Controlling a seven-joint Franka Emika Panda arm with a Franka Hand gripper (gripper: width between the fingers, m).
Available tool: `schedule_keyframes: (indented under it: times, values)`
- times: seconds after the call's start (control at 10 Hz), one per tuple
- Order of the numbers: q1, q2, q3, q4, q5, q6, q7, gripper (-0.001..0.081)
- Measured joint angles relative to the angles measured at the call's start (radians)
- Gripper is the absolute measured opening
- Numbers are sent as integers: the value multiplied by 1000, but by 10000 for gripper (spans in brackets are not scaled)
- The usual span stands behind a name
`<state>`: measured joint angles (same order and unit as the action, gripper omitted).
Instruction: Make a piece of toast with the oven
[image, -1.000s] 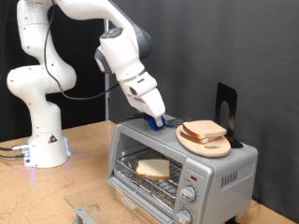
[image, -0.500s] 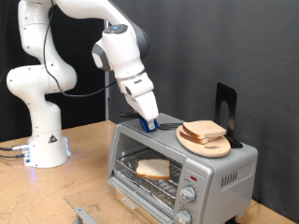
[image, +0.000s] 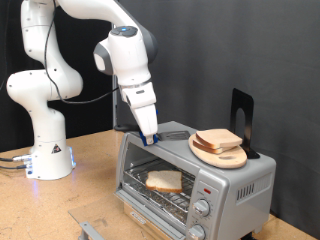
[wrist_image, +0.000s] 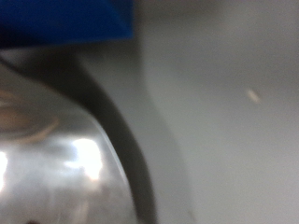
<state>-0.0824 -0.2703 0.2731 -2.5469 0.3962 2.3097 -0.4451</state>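
Wrist view blurred, claw (image: 150, 137) on oven (image: 190, 180) top, jaw state unclear

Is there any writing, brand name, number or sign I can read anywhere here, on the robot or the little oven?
None can be read.
Robot base: a small dark mark beside a blue light, too small to read.
Oven: no legible marks around its two knobs; a red light only.
Wrist view: blurred grey and blue surfaces, no text.
The gripper hangs over the oven's top, by its edge on the exterior view's left.
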Motion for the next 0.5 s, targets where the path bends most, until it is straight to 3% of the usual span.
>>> schedule_keyframes:
  times: [0.3, 0.5]
  values:
    - [-16, 35, -2, 10, 0, 20, -2, 808]
    - [-15, 48, -4, 27, 61, 36, -42, 808]
